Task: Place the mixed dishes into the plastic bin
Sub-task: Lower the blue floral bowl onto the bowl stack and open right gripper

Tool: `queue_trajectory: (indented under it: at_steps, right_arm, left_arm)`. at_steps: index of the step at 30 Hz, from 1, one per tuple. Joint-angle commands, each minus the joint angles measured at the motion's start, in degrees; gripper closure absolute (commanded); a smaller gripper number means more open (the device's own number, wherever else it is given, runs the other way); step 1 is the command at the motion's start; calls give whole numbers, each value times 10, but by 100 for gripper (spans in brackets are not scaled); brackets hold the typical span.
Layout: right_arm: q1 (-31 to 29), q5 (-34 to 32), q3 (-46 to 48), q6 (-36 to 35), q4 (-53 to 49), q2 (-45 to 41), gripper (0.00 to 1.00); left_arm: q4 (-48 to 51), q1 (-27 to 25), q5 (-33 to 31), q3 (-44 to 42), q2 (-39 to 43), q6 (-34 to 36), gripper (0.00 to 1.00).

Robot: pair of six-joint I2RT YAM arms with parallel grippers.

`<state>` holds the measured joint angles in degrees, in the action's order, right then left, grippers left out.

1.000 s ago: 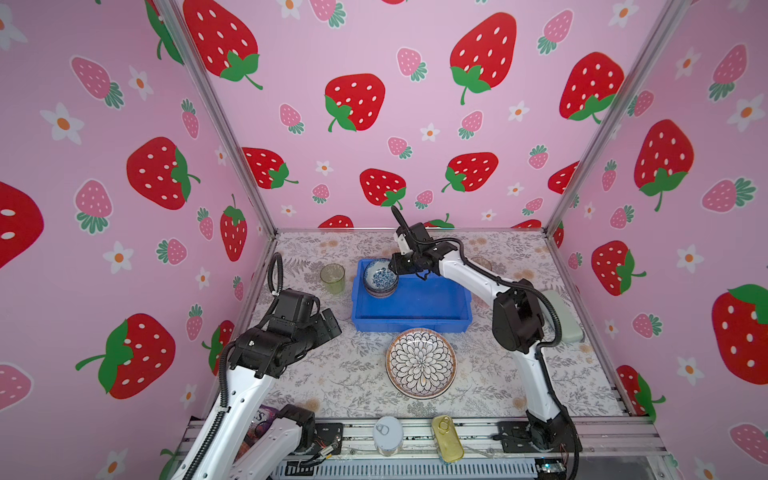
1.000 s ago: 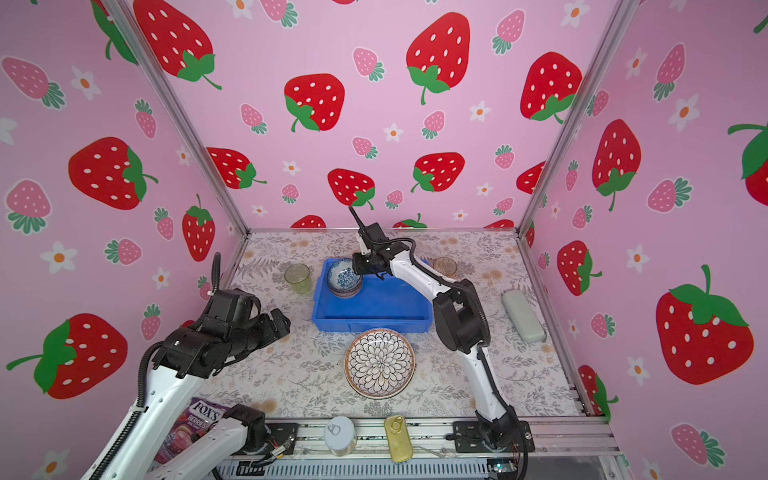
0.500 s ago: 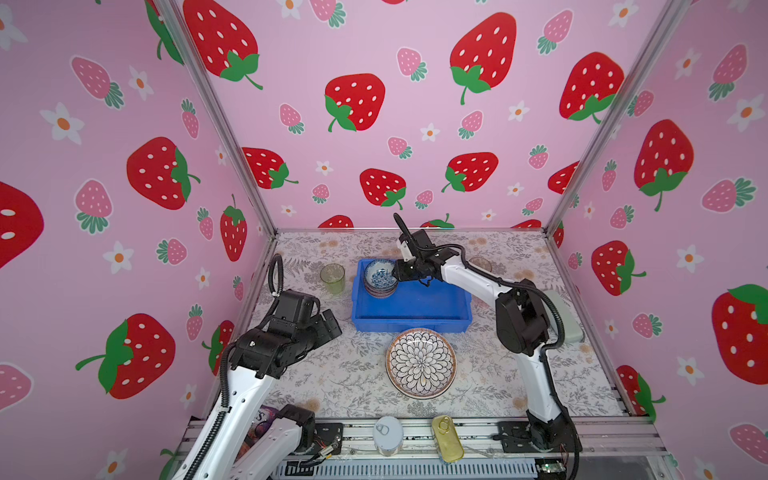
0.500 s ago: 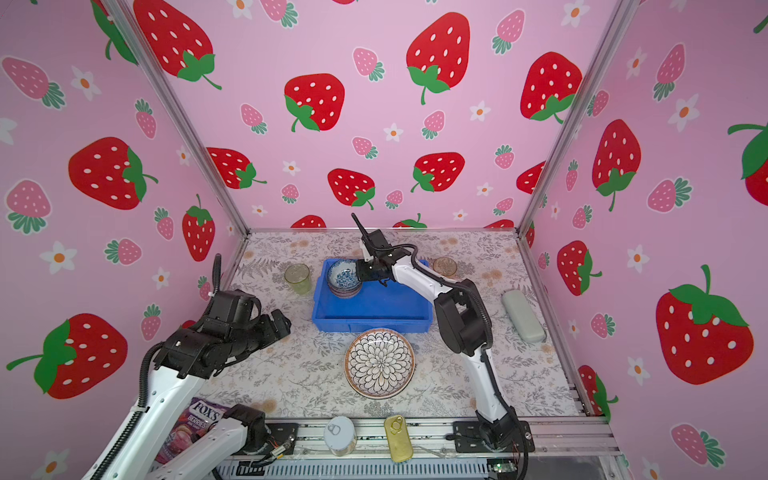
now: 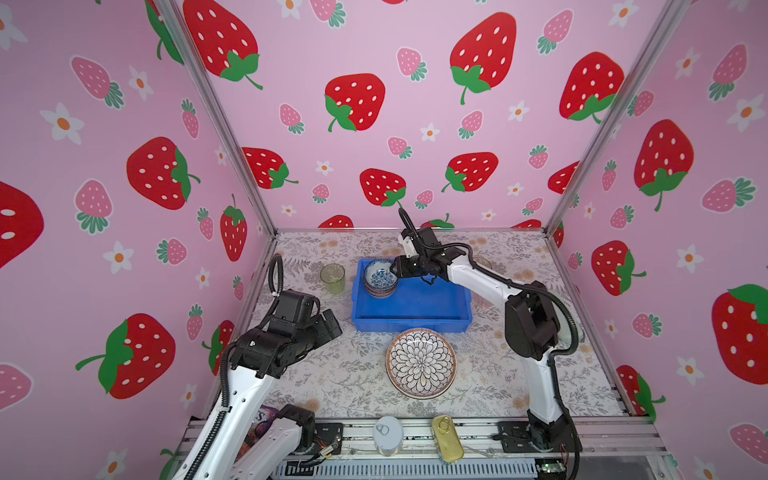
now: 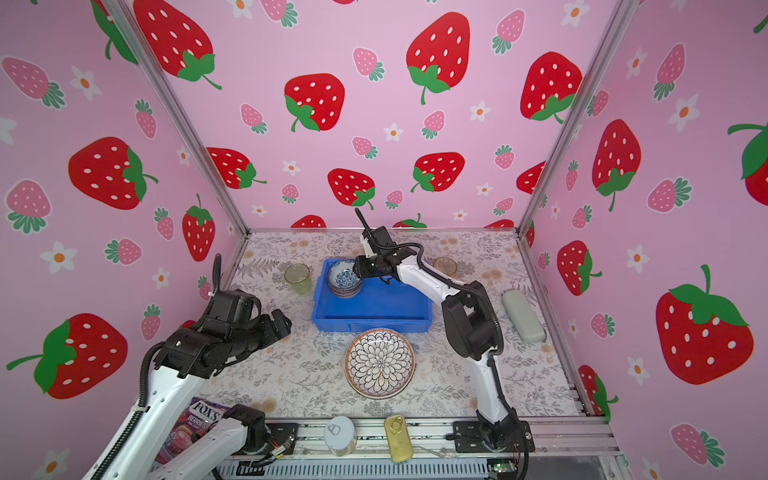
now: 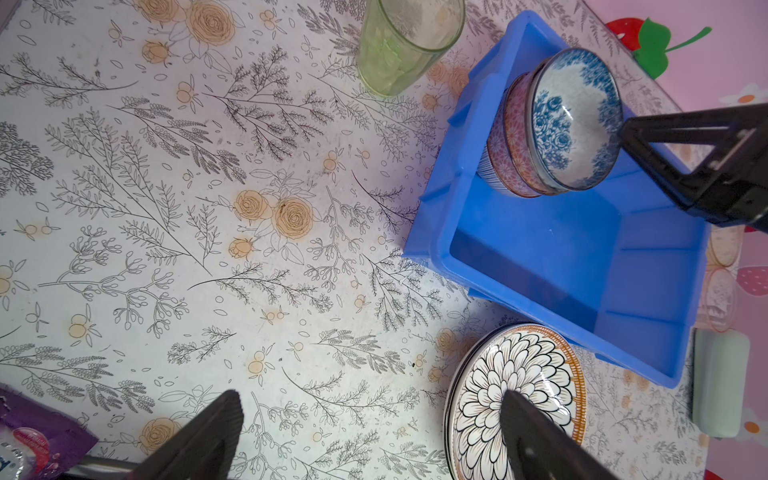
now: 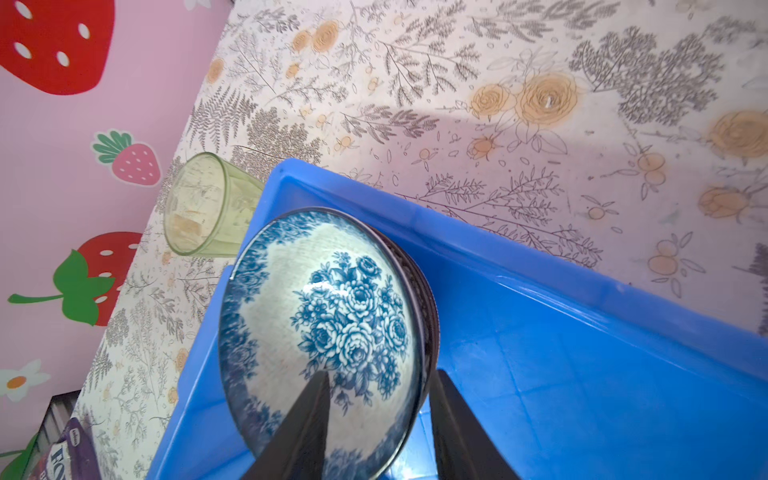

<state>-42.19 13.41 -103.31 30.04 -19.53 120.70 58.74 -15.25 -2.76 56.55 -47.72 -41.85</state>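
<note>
A stack of small patterned bowls sits in the far left corner of the blue plastic bin. The top bowl is white with blue flowers. My right gripper is open, its fingers on either side of that bowl's rim, a gap showing on the outer side. A petal-patterned plate lies in front of the bin. Left of the bin stands a green tumbler. My left gripper hovers open and empty.
A pale oblong case lies by the right wall. A brownish glass stands behind the right arm. A silver round tin and a gold oval tin sit on the front rail. A purple candy bag lies front left.
The right gripper's jaws have spread apart around the blue-flowered bowl's rim, and the bowl now rests on the stack. The left arm has not moved.
</note>
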Motion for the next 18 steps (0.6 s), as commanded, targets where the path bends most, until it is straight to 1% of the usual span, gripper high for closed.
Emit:
queue_trajectory:
  at_steps: [1, 7, 9, 11, 15, 18]
  right_arm:
    - [2, 3, 12, -2, 20, -48, 49]
    - [2, -7, 44, -16, 15, -100, 16]
    - [2, -4, 53, -25, 12, -112, 9]
    - [2, 0, 69, -28, 12, -127, 0]
    - [2, -17, 112, -33, 15, -164, 1]
    - [4, -30, 148, -35, 19, -194, 1]
  left_arm:
    - [0, 4, -2, -5, -2, -3, 1]
    - [-11, 5, 6, -5, -14, 1, 1]
    - [-21, 6, 16, -5, -24, 9, 1]
    - [-33, 5, 33, -3, -35, 23, 1]
    - [-50, 5, 59, -4, -58, 49, 1]
    - [-70, 5, 102, -11, -72, 71, 1]
